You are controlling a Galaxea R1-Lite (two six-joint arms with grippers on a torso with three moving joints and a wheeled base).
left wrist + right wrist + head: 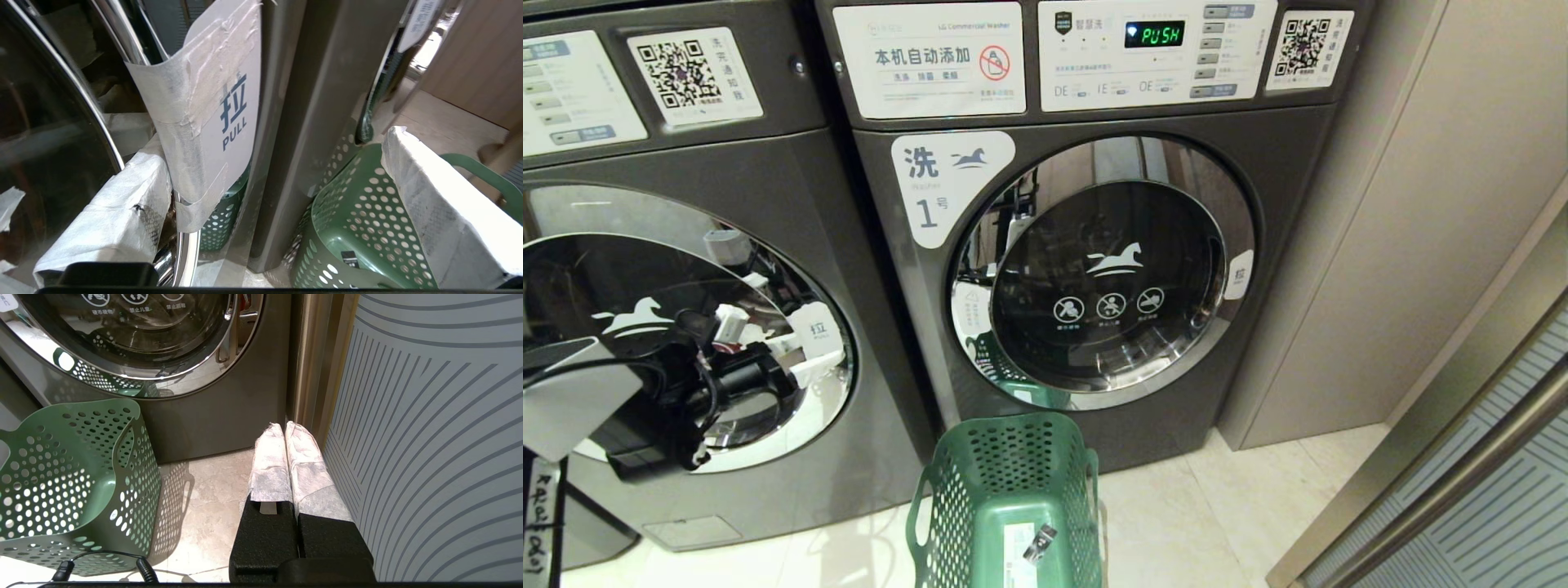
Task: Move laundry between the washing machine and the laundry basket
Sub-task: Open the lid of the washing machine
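The washing machine [768,180] at the left is dark grey, its chrome-rimmed round door [670,327] is shut and its number label is out of view. My left gripper [764,367] is open at the door's right edge. In the left wrist view its white-wrapped fingers [110,216] straddle the taped "PULL" tab [212,122] without closing on it. The green perforated laundry basket [980,474] [367,204] [81,465] stands on the floor in front of the gap between the two washers, and no cloth shows in it. The laundry is out of view. My right gripper [284,428] is shut on nothing, parked low near the floor.
A like washer labelled 1 [1094,269] stands shut at centre, its display reading PUSH. A beige wall panel [1421,204] and a striped glass panel [429,437] close off the right side. A black cable [143,571] on my right wrist shows in front of the basket in the right wrist view.
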